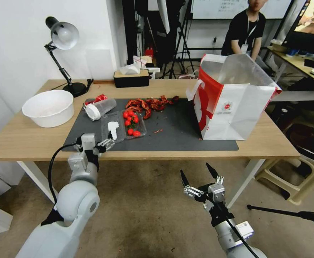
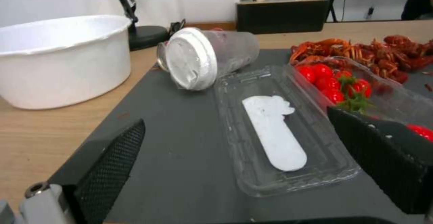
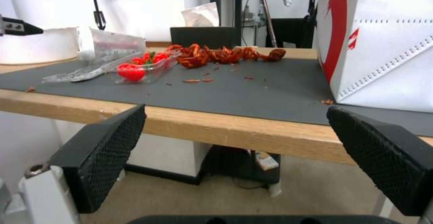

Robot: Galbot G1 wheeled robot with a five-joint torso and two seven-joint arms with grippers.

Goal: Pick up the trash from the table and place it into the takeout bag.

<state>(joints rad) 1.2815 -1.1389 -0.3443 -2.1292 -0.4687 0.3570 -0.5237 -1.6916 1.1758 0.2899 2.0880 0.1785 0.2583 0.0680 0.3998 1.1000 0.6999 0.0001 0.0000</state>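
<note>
The left pincer (image 1: 110,138) hovered at the near edge of the dark grey mat (image 1: 185,132), released, its jaws spread wide and holding nothing. In the left wrist view its two black, mesh-textured fingers (image 2: 113,156) flanked the near end of a clear plastic tray (image 2: 279,142) without touching it. The tray was a hinged shell lying open and flat: one half carried a white, elongated label (image 2: 275,132) with no legible writing, the other held red cherry tomatoes (image 1: 131,122) with green stems.

At the far left of the light-wood counter (image 1: 20,139) stood a round white bowl (image 1: 49,107), off the mat, with a black desk lamp (image 1: 62,39) behind it. A clear plastic cup (image 1: 100,107) with a white lid lay on its side on the mat, just behind the tray, lid towards the robot. A loose heap of red crayfish shells (image 1: 151,104) lay along the far part of the mat, and a black tissue box (image 1: 131,78) sat at the far edge.

The takeout bag (image 1: 232,104) stood upright on the right end of the mat, white paper with red side panels, silvery lining and a small red logo; its print was too small to read.

The right pincer (image 1: 199,174) hung below and in front of the counter edge, released, jaws wide apart, empty.
</note>
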